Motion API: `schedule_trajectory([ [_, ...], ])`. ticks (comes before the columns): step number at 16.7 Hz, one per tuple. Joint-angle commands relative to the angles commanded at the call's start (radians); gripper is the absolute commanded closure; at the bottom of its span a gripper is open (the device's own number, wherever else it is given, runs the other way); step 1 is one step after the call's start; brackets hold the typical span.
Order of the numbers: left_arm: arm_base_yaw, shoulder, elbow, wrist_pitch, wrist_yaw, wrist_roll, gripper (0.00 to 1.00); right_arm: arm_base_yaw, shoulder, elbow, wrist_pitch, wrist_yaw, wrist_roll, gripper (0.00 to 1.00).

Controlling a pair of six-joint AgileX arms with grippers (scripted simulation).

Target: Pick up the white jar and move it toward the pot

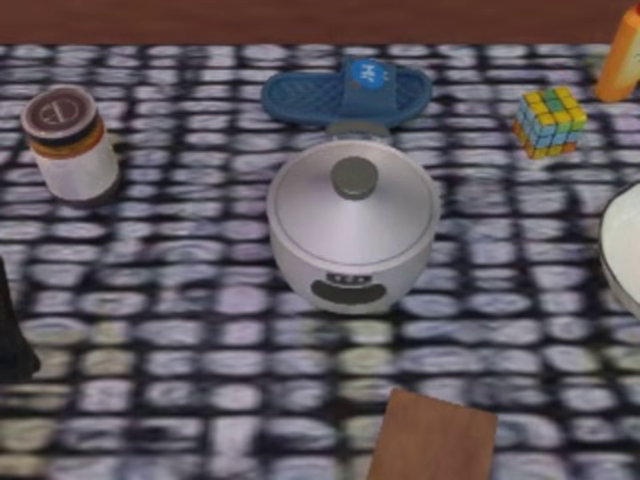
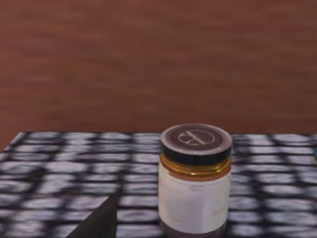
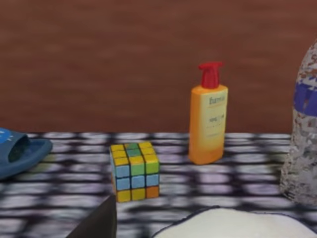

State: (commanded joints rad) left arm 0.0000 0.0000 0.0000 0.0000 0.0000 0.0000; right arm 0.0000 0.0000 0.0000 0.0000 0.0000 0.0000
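The white jar (image 1: 70, 145) with its dark brown lid and orange band stands upright at the table's far left; the left wrist view shows the jar (image 2: 194, 183) straight ahead and close. The silver-grey pot (image 1: 352, 225) with domed lid and grey knob sits in the middle, well to the jar's right. My left gripper (image 1: 10, 340) is at the left edge, nearer the front than the jar and apart from it, open and holding nothing; one dark finger (image 2: 99, 223) shows. My right gripper (image 3: 141, 234) is out of the top view, open and empty.
A blue slipper (image 1: 345, 92) lies just behind the pot. A colour cube (image 1: 550, 122), an orange bottle (image 1: 620, 55) and a white bowl (image 1: 625, 250) occupy the right side. A brown board (image 1: 432, 440) lies at the front edge. A speckled grey object (image 3: 302, 139) stands near the right gripper.
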Motion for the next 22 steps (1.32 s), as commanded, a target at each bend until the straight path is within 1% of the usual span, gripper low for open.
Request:
schedule_trajectory([
  [5,0.001,0.044,0.043,-0.028,0.001,0.005,0.00,0.000,0.000,0.000,0.000,0.000,0.000,0.00],
  [9,-0.001,0.219,0.205,-0.139,0.011,0.025,0.00,0.000,0.000,0.000,0.000,0.000,0.000,0.00],
  [15,-0.012,0.681,0.605,-0.424,0.038,0.081,0.00,0.000,0.000,0.000,0.000,0.000,0.000,0.00],
  [22,-0.016,1.396,1.222,-0.845,0.055,0.165,0.00,0.000,0.000,0.000,0.000,0.000,0.000,0.00],
])
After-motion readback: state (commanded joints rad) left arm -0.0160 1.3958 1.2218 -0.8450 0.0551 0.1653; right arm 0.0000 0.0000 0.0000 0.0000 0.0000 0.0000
